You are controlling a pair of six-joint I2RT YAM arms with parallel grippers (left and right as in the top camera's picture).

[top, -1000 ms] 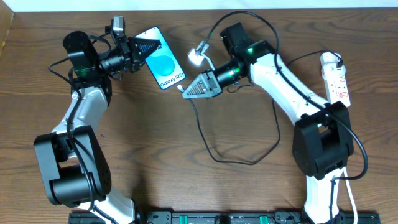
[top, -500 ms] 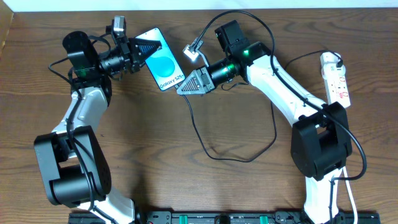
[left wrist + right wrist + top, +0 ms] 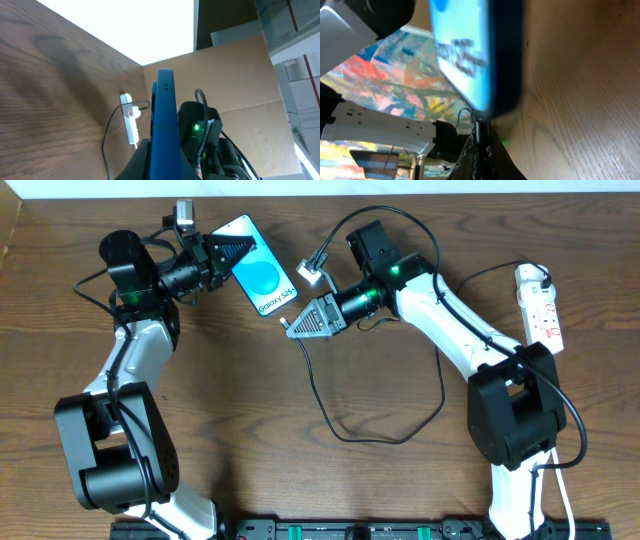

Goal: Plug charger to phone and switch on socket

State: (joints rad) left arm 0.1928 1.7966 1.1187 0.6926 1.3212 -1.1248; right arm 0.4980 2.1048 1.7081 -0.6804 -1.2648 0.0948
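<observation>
Wood tabletop (image 3: 300,480) | left tool (image 3: 240,252) clamps phone (image 3: 265,282), upper centre | right tool (image 3: 295,326) pinches charger (image 3: 443,385) tip at phone's lower edge | square tip to port, then push gently.

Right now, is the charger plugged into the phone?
No. The overhead view shows the charger tip just short of the bottom edge of the phone.

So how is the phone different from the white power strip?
The phone has a light blue screen; the power strip is white with red marks. The phone is held by the left gripper, while the power strip lies free on the table, far over on the right. The phone looks wider, the power strip narrower. Both are flat, long rectangles.
</observation>
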